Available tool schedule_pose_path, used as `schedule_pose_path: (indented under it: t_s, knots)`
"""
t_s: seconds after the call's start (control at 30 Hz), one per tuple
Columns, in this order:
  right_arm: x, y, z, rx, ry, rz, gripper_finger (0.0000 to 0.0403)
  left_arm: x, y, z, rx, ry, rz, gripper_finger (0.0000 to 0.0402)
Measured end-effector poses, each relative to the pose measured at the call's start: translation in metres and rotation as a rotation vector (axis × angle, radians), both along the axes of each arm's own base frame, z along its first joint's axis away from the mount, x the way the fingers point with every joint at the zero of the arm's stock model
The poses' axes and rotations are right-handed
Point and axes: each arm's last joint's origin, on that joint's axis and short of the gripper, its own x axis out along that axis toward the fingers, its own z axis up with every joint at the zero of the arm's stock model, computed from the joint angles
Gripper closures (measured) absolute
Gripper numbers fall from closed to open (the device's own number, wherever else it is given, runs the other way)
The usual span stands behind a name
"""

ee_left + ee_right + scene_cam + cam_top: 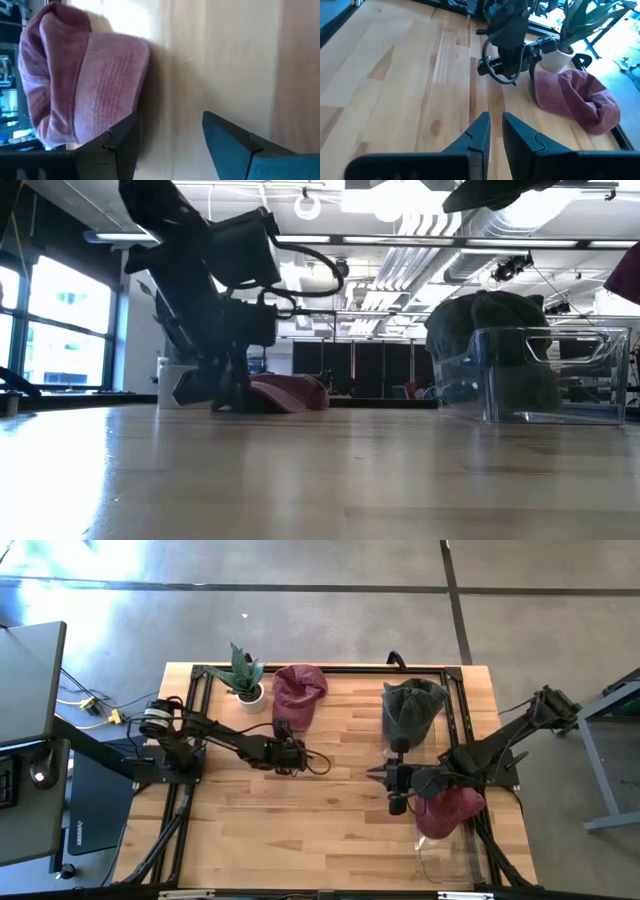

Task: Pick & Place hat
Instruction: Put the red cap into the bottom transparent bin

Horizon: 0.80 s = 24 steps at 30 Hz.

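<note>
A maroon hat (298, 692) lies on the table near the far edge, with its brim toward the near side. It also shows in the left wrist view as the maroon hat (85, 85) and in the right wrist view as the hat (577, 97). My left gripper (284, 732) is open and low over the table at the brim's near side; in its own view the left gripper (170, 137) has one finger by the brim edge. My right gripper (372, 775) hovers mid-table, holding nothing; in its own view the right gripper (495, 127) has its fingers almost together. My left gripper has one finger (122, 137) right at the edge of the hat's brim (137, 107), level with the table. I cannot tell whether that finger touches the brim. The other finger stands over bare wood.
A potted plant (243, 675) stands left of the hat. On the right side, a clear bin (545, 375) holds a dark green hat (412, 705), and a second clear bin holds another maroon hat (448, 808). Black frame rails run along the table's edges. Bare wood lies between the arms.
</note>
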Motion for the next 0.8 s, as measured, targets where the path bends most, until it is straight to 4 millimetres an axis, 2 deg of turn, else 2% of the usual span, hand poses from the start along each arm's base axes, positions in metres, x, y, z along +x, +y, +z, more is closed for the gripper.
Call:
schedule_pose_path:
  t_s: [0.17, 0.27, 0.57, 0.67, 0.8]
  knots:
    - [0.0, 0.0, 0.0, -0.01, 0.0, 0.002, 0.0364, 0.001, -0.012, 0.003, 0.094, -0.017, -0.026, 0.0203]
    - [0.0, -0.001, 0.0, -0.008, 0.001, 0.003, 0.0367, 0.003, -0.011, 0.004, 0.158, 0.003, -0.049, 0.0204]
    - [0.0, 0.0, 0.0, -0.004, 0.002, 0.012, 0.0367, 0.011, 0.029, -0.023, 0.246, 0.098, 0.055, 0.0206]
    - [0.0, 0.0, 0.0, -0.008, 0.003, 0.014, 0.037, 0.011, 0.033, -0.028, 0.307, 0.108, 0.095, 0.0229]
    - [0.0, 0.0, 0.0, -0.01, 0.004, 0.016, 0.0373, 0.013, 0.035, -0.025, 0.404, 0.088, 0.136, 0.0299]
